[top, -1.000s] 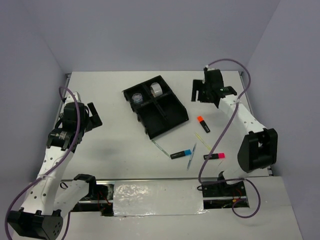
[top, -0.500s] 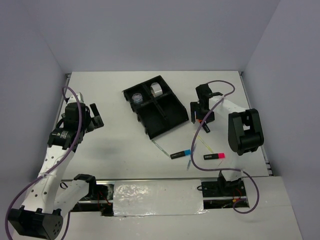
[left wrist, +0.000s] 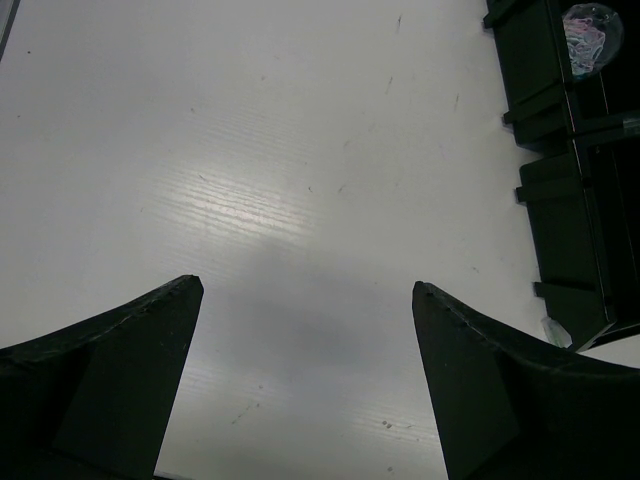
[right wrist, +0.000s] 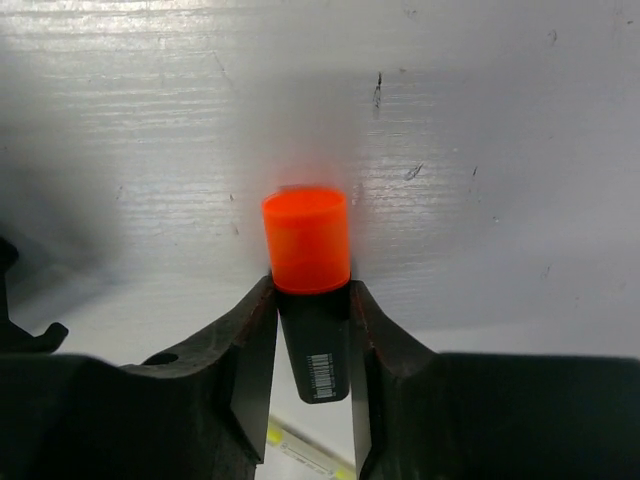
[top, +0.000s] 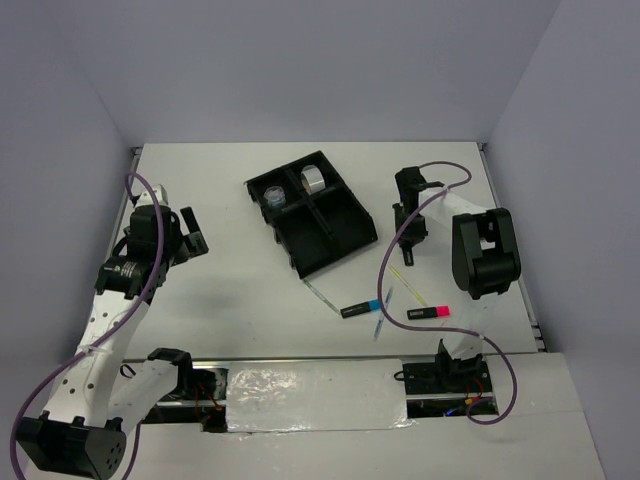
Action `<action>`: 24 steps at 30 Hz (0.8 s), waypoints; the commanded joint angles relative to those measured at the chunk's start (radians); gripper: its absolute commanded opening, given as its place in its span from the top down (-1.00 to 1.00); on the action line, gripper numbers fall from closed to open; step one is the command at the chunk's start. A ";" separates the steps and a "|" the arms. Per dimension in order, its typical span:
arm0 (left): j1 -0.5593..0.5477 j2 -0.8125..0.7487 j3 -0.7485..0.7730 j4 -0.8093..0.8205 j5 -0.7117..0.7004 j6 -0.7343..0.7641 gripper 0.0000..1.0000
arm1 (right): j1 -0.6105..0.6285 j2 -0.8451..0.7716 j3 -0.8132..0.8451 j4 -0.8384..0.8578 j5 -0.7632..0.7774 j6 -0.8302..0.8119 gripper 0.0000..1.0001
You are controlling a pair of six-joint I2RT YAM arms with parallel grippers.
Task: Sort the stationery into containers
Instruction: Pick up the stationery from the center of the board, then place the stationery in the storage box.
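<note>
Right gripper (right wrist: 311, 300) pinches short black marker w/ orange cap (right wrist: 305, 240) by its body, lying on white tabletop (right wrist: 500, 150) near black four-compartment plastic tray (top: 340, 228), prob. to carry it there. Left gripper (left wrist: 305, 285) spread, empty.

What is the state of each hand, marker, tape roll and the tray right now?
Left hand: open, empty.
Right hand: shut on the orange-capped marker.
Orange-capped marker: capped, gripped by its black body.
Blue-capped marker: capped, lying on the table.
Pink-capped marker: capped, lying on the table.
Tray: two near compartments look empty.
Silver tape roll: inside a far compartment.
Clear tape roll: inside the neighbouring far compartment.
</note>
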State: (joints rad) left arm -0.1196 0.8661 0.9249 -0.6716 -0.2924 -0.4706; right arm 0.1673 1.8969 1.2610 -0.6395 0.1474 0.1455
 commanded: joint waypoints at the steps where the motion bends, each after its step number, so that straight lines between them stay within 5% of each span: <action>1: 0.006 -0.003 -0.003 0.041 0.004 0.018 -0.99 | -0.017 -0.036 0.008 0.020 -0.009 -0.001 0.61; 12: 0.006 -0.007 -0.001 0.041 -0.007 0.013 -0.99 | 0.118 -0.225 0.159 -0.035 -0.031 -0.030 0.64; 24: 0.006 -0.016 -0.003 0.038 -0.016 0.013 -0.99 | 0.313 0.074 0.509 -0.060 -0.075 -0.018 0.42</action>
State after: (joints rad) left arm -0.1192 0.8661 0.9249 -0.6712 -0.2932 -0.4706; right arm 0.4786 1.9064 1.7008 -0.6765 0.0708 0.1154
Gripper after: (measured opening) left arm 0.993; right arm 0.380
